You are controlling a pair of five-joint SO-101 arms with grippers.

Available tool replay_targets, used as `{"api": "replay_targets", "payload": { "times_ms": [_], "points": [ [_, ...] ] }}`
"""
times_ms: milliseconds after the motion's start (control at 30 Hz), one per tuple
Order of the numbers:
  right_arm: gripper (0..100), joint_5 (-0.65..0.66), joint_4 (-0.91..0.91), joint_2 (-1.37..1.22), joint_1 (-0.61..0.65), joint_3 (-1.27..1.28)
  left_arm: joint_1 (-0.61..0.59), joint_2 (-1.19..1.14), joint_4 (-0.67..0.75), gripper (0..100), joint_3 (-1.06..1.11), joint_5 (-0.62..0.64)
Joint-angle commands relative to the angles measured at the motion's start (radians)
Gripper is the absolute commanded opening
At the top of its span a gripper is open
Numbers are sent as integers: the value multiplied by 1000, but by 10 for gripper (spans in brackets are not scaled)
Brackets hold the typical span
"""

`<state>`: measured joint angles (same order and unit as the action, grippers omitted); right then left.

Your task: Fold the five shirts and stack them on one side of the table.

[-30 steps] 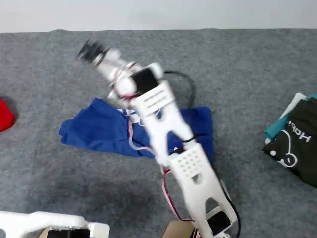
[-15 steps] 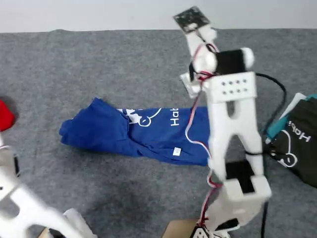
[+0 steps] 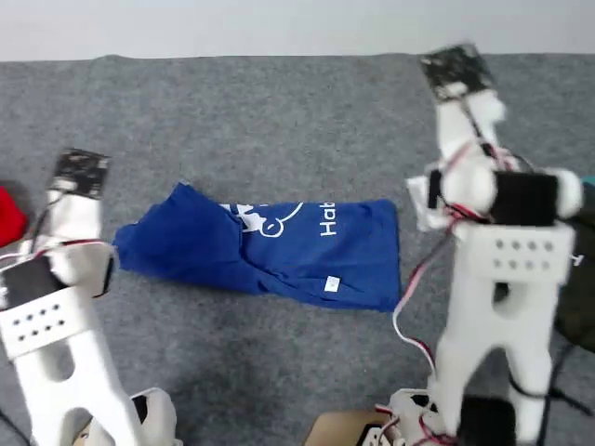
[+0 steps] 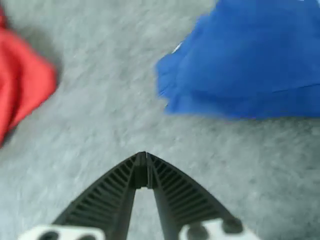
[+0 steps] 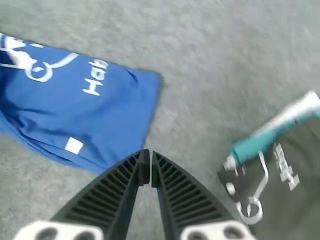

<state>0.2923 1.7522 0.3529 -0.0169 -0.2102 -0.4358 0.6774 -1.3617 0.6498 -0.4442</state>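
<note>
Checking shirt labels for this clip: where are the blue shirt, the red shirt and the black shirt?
blue shirt (image 3: 279, 246), high view, middle of the folded cloth
red shirt (image 4: 20, 95), left wrist view, its broad middle
black shirt (image 5: 300, 215), right wrist view, plain cloth beside the white print

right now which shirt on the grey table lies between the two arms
The blue cloth shirt with white print, lying mid-table. The red shirt sits at the left edge, the black printed shirt at the right edge.
</note>
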Motion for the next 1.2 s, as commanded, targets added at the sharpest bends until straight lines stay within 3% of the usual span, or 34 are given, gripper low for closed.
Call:
{"api": "replay_targets", "payload": {
  "times_ms": [0,333,767,1167],
  "points": [
    [17,-9,42,153,-81,58,94,-29,110,7,28,12],
    [17,-9,41,338,-269,161,172,-473,183,6,-136,14],
    [17,-11,41,332,-298,169,278,-898,189,6,-458,14],
    [17,-9,36,331,-298,169,273,-1149,-14,4,-613,6]
  ]
}}
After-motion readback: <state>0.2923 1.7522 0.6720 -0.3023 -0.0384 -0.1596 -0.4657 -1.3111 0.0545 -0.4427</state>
